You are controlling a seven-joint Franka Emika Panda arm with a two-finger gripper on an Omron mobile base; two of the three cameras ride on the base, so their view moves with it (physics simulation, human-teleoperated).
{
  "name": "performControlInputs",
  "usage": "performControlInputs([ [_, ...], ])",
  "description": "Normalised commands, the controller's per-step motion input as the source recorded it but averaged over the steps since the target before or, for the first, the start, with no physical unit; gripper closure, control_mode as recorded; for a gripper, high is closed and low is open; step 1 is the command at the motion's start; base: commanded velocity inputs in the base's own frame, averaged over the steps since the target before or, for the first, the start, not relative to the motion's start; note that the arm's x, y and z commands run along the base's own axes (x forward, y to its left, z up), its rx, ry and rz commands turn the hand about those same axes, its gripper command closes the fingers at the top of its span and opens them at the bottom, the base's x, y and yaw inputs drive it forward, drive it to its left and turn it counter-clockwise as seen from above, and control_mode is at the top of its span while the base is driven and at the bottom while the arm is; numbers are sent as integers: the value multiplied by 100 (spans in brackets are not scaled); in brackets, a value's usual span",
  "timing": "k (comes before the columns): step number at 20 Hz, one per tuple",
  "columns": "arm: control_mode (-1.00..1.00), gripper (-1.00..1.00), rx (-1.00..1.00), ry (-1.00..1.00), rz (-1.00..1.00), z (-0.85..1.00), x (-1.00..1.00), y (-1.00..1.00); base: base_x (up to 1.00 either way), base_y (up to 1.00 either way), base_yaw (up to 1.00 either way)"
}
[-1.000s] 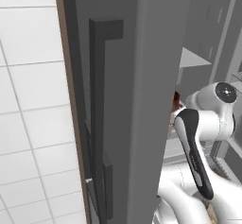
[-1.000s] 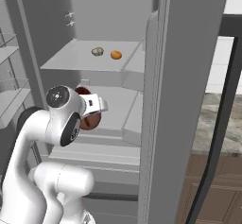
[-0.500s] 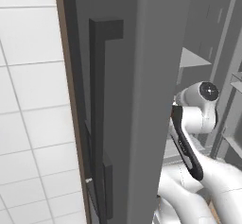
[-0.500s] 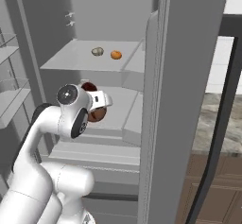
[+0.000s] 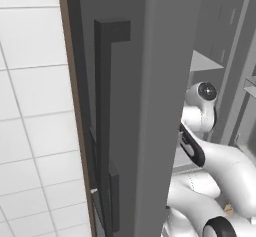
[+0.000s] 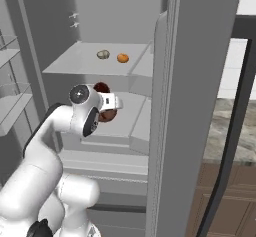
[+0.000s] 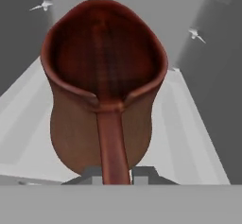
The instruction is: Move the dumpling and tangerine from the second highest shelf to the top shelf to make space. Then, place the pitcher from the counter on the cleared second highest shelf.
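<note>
The pincer (image 7: 117, 175) was clamped on the handle of the pitcher (image 7: 101, 83), which hung straight ahead of it over the second highest shelf (image 7: 186, 133). That shelf's raised rims ran close on both sides, with bare tray beyond the jug. Above the pincer, the dumpling (image 6: 103, 54) and tangerine (image 6: 122, 57) sat side by side on the top shelf (image 6: 75, 61). The fridge's side wall (image 6: 200, 81) stood close to its right.

Fridge door (image 5: 125, 106), dark grey, stands open edge-on, long vertical handle (image 5: 104, 121) on its face. White tiled wall (image 5: 35, 131) to its left. Fridge side wall (image 6: 200, 81) grey. Door shelves (image 6: 12, 56) at left. Black bar (image 6: 235, 121) at right.
</note>
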Motion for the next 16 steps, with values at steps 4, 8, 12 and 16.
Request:
performControlInputs([
  [4,-100,100,7,0,-3,-16,53,0,0,0,0],
  [8,-100,100,5,0,0,-30,54,0,0,0,0],
  [12,-100,100,1,0,0,-42,52,0,0,0,0],
  [16,-100,100,0,0,0,-48,51,0,0,0,0],
])
